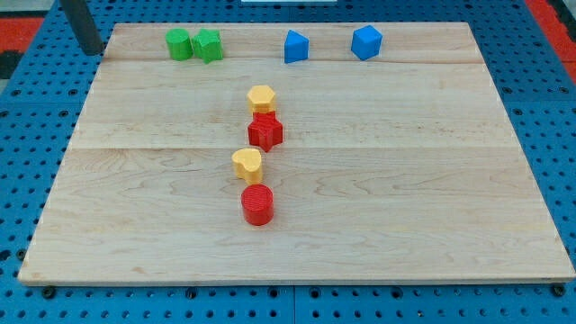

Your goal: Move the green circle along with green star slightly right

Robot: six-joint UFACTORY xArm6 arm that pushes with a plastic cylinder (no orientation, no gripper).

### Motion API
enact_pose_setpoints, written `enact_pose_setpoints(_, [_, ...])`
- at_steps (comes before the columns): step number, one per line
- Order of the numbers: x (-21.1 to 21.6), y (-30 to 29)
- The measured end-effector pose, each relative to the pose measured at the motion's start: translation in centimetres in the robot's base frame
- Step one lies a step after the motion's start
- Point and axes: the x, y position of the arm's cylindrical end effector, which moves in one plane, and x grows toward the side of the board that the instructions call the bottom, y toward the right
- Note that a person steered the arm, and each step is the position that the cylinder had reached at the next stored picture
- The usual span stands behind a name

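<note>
The green circle and the green star sit side by side, touching, near the top left edge of the wooden board. The circle is on the left, the star on the right. My rod comes down at the view's top left, and my tip stands just off the board's top left corner, well to the left of the green circle.
Two blue blocks, a blue triangle and a blue cube-like one, lie along the top edge. In the middle stand a yellow hexagon, a red star, a yellow heart and a red cylinder.
</note>
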Motion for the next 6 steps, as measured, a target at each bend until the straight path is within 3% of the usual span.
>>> enact_pose_setpoints(4, [-2.4, -0.6])
enact_pose_setpoints(5, [-1.5, 2.2])
enact_pose_setpoints(6, [-1.3, 11.1])
